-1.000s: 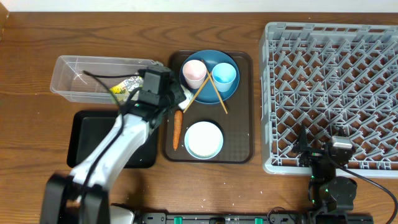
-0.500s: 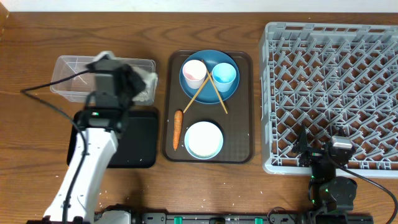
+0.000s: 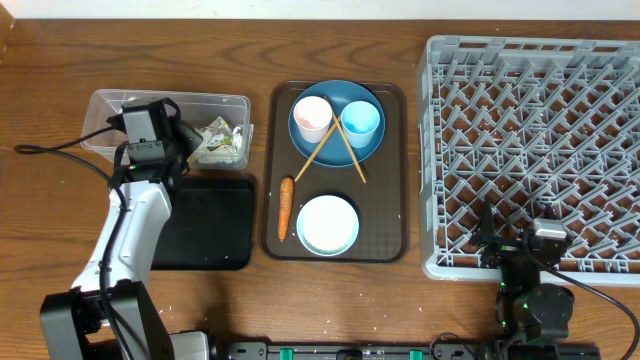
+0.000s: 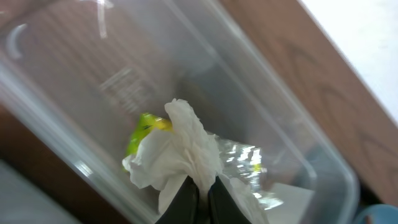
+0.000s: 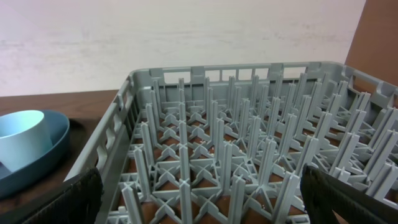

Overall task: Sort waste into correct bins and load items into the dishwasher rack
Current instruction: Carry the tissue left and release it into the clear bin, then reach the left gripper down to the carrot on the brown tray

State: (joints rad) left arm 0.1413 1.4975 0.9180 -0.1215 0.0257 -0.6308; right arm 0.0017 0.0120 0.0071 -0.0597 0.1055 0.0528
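Note:
In the left wrist view my left gripper [image 4: 200, 193] is shut, pinching the crumpled white tissue [image 4: 180, 146] inside the clear box [image 4: 124, 68]. A yellow-green wrapper [image 4: 140, 130] lies just behind the tissue. From overhead, the tissue and wrapper [image 3: 222, 140] sit at the right end of the clear box [image 3: 110, 105], above the black tray [image 3: 210, 225]. The orange carrot [image 3: 286, 205], bowl [image 3: 327, 224] and blue plate [image 3: 335, 95] with pink cup [image 3: 312, 115], light blue cup [image 3: 361, 120] and chopsticks [image 3: 345, 148] rest on the brown serving tray [image 3: 395, 200]. My right gripper [image 5: 205, 205] is open at the front edge of the grey rack [image 3: 540, 140].
The left arm [image 3: 130, 230] lies across the left part of the black tray. The rack's upright pegs [image 5: 217, 149] fill the right wrist view, with the light blue cup [image 5: 22, 140] on the plate at the far left.
The left arm has swung left from the serving tray to the clear box, carrying the tissue with it. The right arm has not moved.

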